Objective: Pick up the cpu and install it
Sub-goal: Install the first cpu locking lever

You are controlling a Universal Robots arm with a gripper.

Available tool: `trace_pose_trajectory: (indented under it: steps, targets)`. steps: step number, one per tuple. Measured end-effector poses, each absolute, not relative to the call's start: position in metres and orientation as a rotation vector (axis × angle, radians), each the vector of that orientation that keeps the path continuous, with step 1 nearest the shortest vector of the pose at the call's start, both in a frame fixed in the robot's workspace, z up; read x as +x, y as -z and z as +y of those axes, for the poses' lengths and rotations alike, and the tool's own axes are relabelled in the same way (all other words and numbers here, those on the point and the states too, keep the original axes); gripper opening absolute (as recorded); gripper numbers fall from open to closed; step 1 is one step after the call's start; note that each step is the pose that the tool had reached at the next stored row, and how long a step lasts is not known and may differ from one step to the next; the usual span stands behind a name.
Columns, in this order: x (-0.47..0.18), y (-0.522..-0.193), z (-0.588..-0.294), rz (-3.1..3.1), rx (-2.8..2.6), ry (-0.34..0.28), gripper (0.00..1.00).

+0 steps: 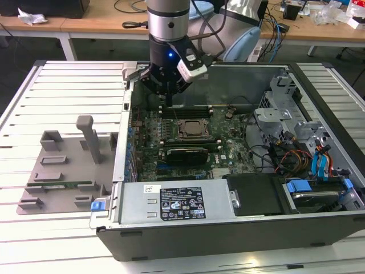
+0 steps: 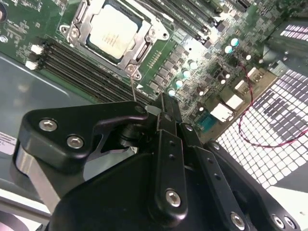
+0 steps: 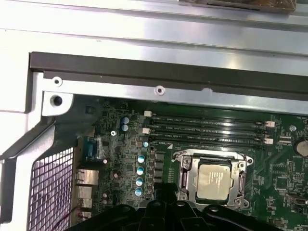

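Note:
The cpu (image 1: 191,129), a small square chip with a pale silver top, lies flat inside the metal-edged socket frame (image 1: 178,136) on the green motherboard of the open computer case. Both wrist views show it in the socket: cpu (image 2: 113,32) and cpu (image 3: 214,181). My gripper (image 1: 169,101) hangs above the board, just behind the socket toward the case's rear wall. The black fingers (image 2: 166,120) are shut together with nothing between them, and their tips are a short way off the socket's corner. A thin wire lever (image 2: 133,86) rises from that corner.
Memory slots (image 1: 188,108) run behind the socket, and a black card (image 1: 185,154) lies in front of it. A power supply (image 1: 177,202) lines the front wall, with drive cages and cables (image 1: 296,137) at the exterior view's right. A grey fixture tray (image 1: 63,165) sits on the table at the left.

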State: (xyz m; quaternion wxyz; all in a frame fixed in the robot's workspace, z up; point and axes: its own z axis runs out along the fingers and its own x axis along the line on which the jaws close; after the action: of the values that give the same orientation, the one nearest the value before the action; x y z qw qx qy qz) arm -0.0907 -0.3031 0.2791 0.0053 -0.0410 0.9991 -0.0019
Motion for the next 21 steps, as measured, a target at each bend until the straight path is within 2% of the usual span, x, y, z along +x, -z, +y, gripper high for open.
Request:
trace_pose_trajectory:
  steps: [10,21]
  targets:
    - [-0.094,-0.264,-0.283,3.128,-0.128,0.000,0.11]
    - [-0.073,-0.264,-0.282,3.128,-0.128,0.000,0.11]
